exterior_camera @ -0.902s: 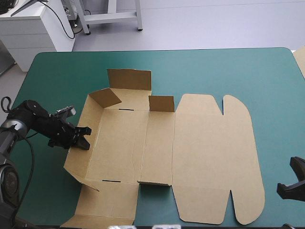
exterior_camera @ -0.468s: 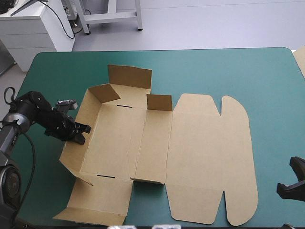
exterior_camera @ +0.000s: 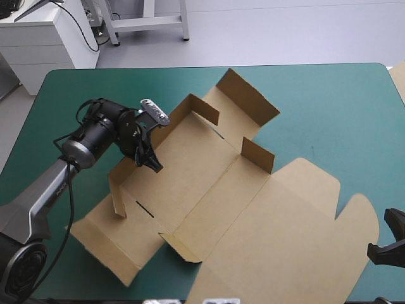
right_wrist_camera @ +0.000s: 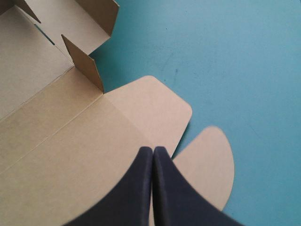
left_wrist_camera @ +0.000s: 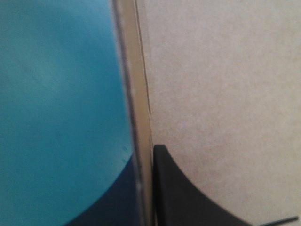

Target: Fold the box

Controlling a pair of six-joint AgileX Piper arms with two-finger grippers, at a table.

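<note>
Brown box [exterior_camera: 209, 183] sits askew on my counter [exterior_camera: 316, 95]; left hand [exterior_camera: 154, 164] grips its wall, right hand [right_wrist_camera: 153, 153] clenched empty above the lid.

The high camera sits above and behind, facing forward and down, far enough off to take in nearly the whole surface [exterior_camera: 329, 101] and most of the box [exterior_camera: 190, 171]. The left wrist camera is very near, looking along the left fingers [left_wrist_camera: 188, 197] at one wall [left_wrist_camera: 141, 94] edge-on. The right wrist camera looks down from farther off, past the right fingers [right_wrist_camera: 141, 188], onto the rounded flaps [right_wrist_camera: 207, 165], which the high view also shows.
</note>
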